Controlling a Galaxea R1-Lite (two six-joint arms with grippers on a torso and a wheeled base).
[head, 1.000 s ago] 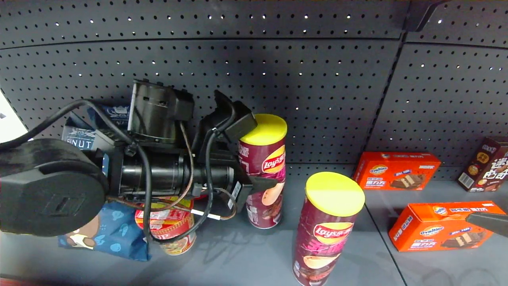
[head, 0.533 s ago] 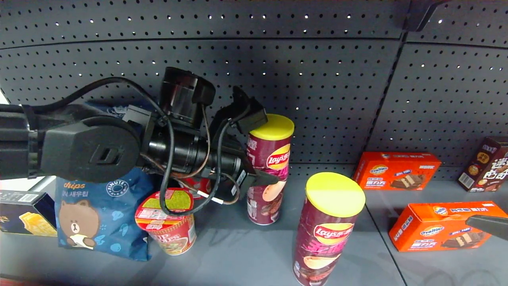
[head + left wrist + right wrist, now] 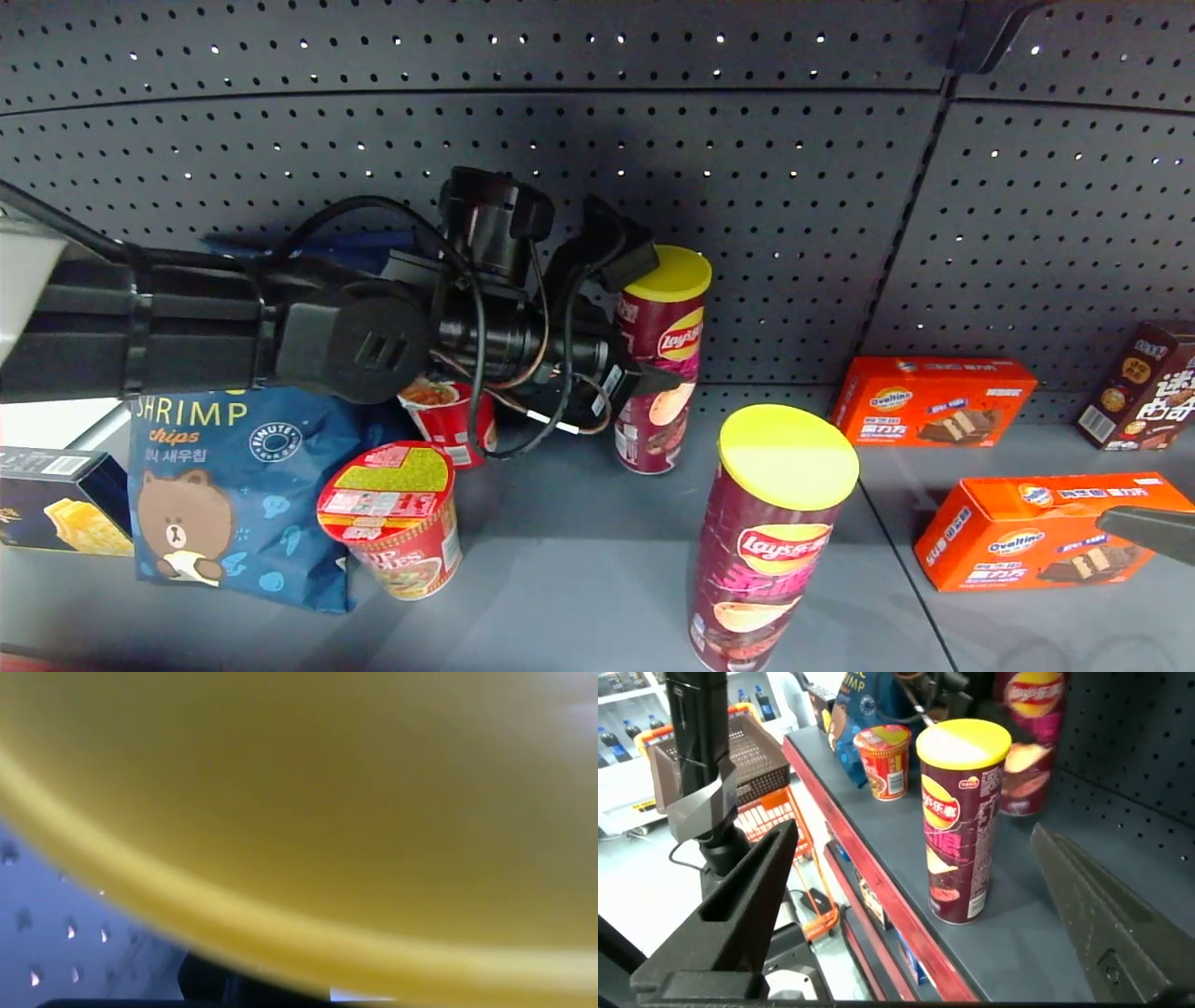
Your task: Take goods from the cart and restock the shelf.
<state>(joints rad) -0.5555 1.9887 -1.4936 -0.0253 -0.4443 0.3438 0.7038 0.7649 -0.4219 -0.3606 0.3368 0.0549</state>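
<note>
Chip cans: 2. Rear chip can [image 3: 665, 322] upright at the back of the shelf [image 3: 560, 597], close to the pegboard [image 3: 794, 187], pinched in the left gripper [image 3: 653, 378] jaws. Front chip can [image 3: 780, 532] stands free. Cup noodles [image 3: 397, 518]: 2. Orange boxes [image 3: 934, 399]: 2. Shrimp chips bag [image 3: 233, 495]: 1. Right gripper [image 3: 913, 835] jaws spread wide. Versus 1.0 s ago: left arm has carried the rear chip can rightward and deeper in.

Head cam looks forward and down on the shelf [image 3: 579, 597]. Left wrist cam's jammed right against the rear chip can's [image 3: 680, 336] yellow lid [image 3: 327, 793]. Right wrist cam sights leftward along the shelf, sharing the front chip can [image 3: 960, 831] with head cam.
</note>
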